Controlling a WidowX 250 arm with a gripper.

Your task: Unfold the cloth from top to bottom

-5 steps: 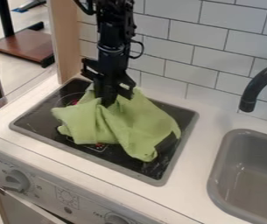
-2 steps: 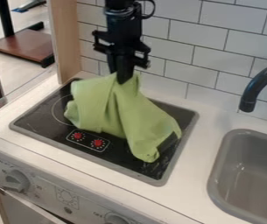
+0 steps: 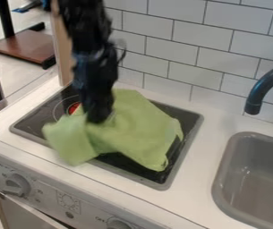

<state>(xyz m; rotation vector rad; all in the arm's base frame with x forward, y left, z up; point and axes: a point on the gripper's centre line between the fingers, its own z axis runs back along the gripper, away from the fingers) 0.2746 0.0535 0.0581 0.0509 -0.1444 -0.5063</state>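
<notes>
The black gripper hangs over the left-middle part of the green cloth, its lower end against the fabric and its fingers shut on a bunched part there. Rumpled, the cloth lies across the black stovetop. One flap hangs toward the front left, reaching over the stovetop's front rim onto the white counter. The right part of the cloth spreads toward the stovetop's right side, with a corner pointing to the front.
A grey sink with a dark curved faucet is at the right. Behind stands a white tiled wall, with a wooden panel at the back left. Knobs line the stove's front.
The gripper first rose with the cloth, then came down toward the front left. The cloth's left part has swung forward over the stovetop's front edge, covering the two red stove marks.
</notes>
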